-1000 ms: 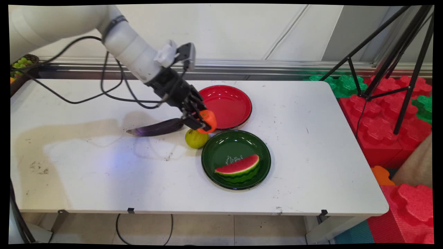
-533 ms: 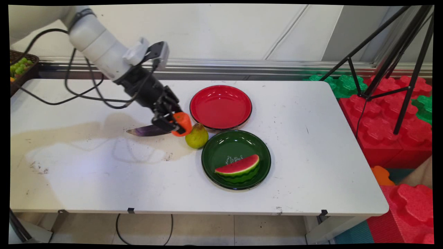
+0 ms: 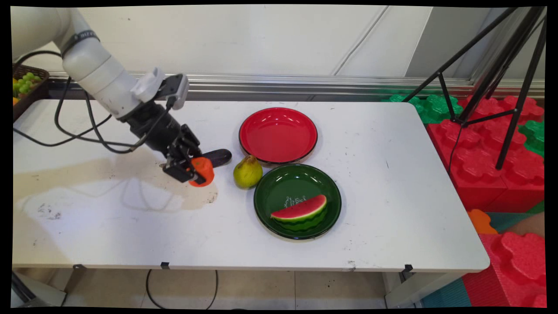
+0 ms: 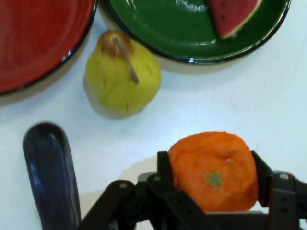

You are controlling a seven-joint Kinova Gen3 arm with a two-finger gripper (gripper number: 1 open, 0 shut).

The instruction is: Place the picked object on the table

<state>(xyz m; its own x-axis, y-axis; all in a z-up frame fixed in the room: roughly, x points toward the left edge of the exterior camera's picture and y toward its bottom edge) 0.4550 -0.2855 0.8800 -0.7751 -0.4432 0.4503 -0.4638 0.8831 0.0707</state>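
Observation:
My gripper [image 3: 192, 171] [image 4: 211, 178] is shut on an orange tangerine [image 3: 202, 171] [image 4: 213, 170], held just above the table left of centre. A purple eggplant [image 3: 216, 156] [image 4: 50, 172] lies behind it, partly hidden by the hand. A yellow-green pear [image 3: 247, 172] [image 4: 123, 74] stands a little to the right. Beyond the pear are a red plate [image 3: 277, 134] [image 4: 38, 40], bare, and a green plate [image 3: 283, 185] [image 4: 158, 28] with a watermelon slice [image 3: 300, 210] [image 4: 232, 17] lying on it.
A basket of green grapes [image 3: 26, 85] sits at the table's far left corner. Black cables [image 3: 83, 131] hang from the arm over the left part of the table. A black tripod [image 3: 501, 78] and red and green foam blocks [image 3: 488, 148] stand off the right end.
The arm has swung left, carrying the tangerine from beside the red plate, past the pear, to a spot in front of the eggplant. The fruit and plates have stayed put.

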